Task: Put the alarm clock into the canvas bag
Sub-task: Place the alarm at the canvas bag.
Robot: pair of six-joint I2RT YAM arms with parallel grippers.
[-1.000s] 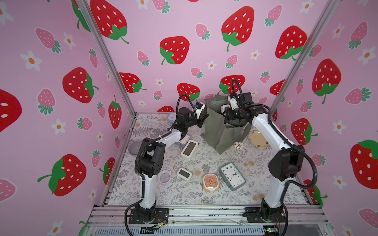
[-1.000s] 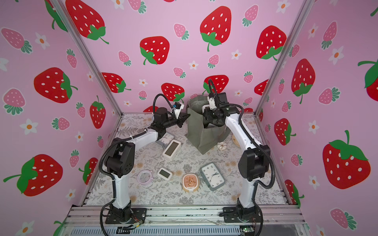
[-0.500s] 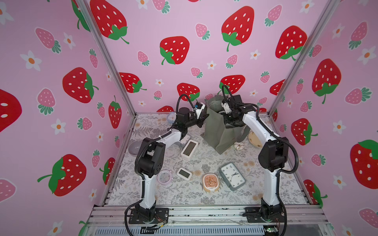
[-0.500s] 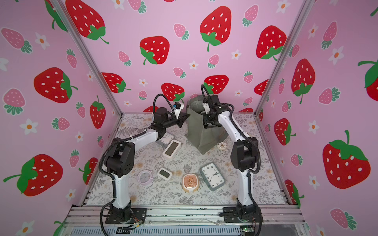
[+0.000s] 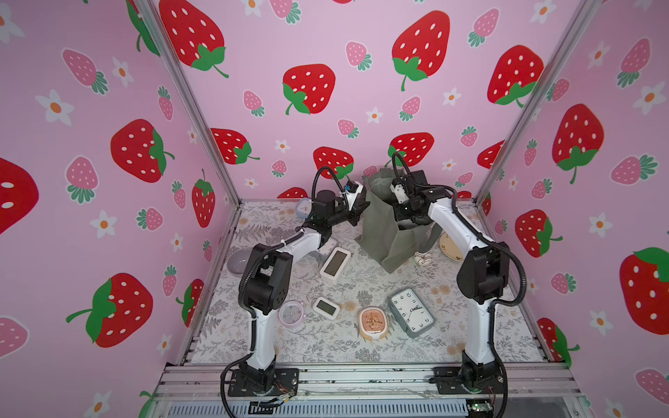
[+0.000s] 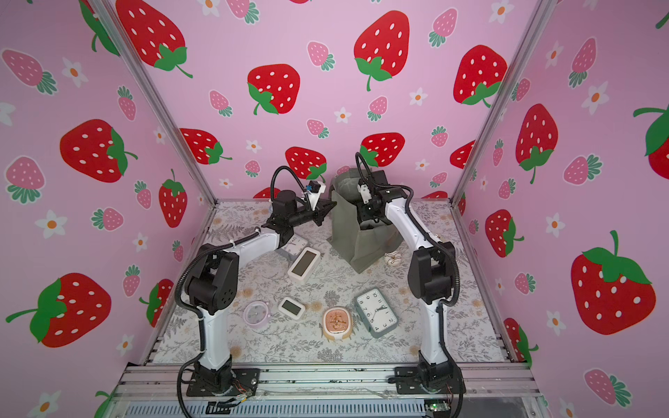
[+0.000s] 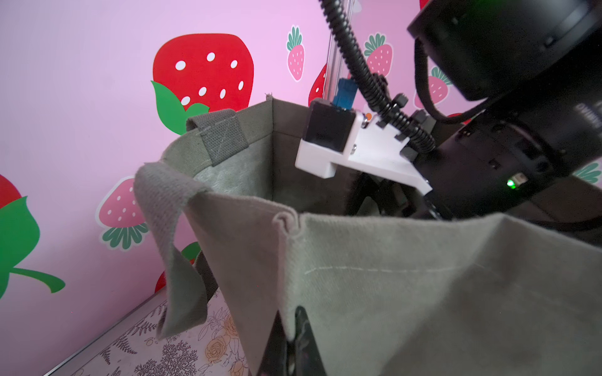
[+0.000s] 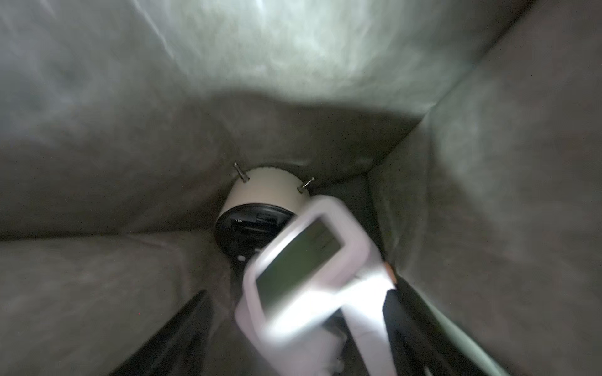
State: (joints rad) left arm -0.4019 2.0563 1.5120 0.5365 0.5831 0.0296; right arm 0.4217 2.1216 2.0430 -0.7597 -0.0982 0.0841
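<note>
The release step looks to be under way. Deep inside the bag (image 5: pixel 383 231), which is standing at centre-back in both top views, the right gripper (image 8: pixel 293 302) is hanging over a white digital clock (image 8: pixel 303 260). That clock is smearing across the lower centre of the right wrist view, as if dropping. The gripper's fingers (image 8: pixel 176 328) are standing wide apart, gripping nothing I can make out. A round clock (image 8: pixel 260 198) is lying on the bag floor beyond. At the bottom edge of the left wrist view, the left gripper (image 7: pixel 288 341) is pinching the bag's wall, fingers (image 7: pixel 306 345) pressing together on fabric. Next, the right gripper is probably needing a straight lift out, without snagging the handles (image 7: pixel 169 234).
</note>
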